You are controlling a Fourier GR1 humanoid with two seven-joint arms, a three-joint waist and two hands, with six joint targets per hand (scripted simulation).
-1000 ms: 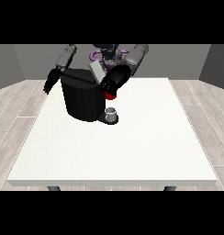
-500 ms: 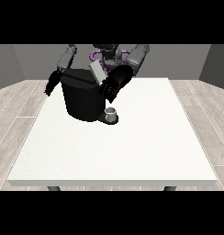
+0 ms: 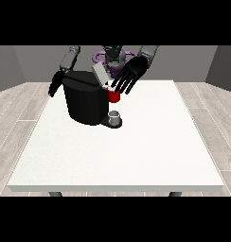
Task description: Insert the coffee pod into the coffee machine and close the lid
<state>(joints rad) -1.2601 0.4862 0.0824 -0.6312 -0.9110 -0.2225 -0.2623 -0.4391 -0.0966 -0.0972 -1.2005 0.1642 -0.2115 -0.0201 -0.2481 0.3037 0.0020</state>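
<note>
The black coffee machine stands at the table's back left, its grey lid tilted up. A red thing at the machine shows at its upper front. The hand at the view's right hovers just above and right of the red thing, open, with its fingers spread and pointing down at it and nothing held. A small grey thing sits on the machine's base at the front. The hand at the view's left hangs beside the machine's left side.
The white table stretches wide in front of and to the right of the machine. Its edges lie near the view's left, right and bottom. The robot's body stands behind the machine.
The hand at the view's right has lifted up and to the right, away from the machine's front, with its fingers now spread. The other hand has barely moved.
</note>
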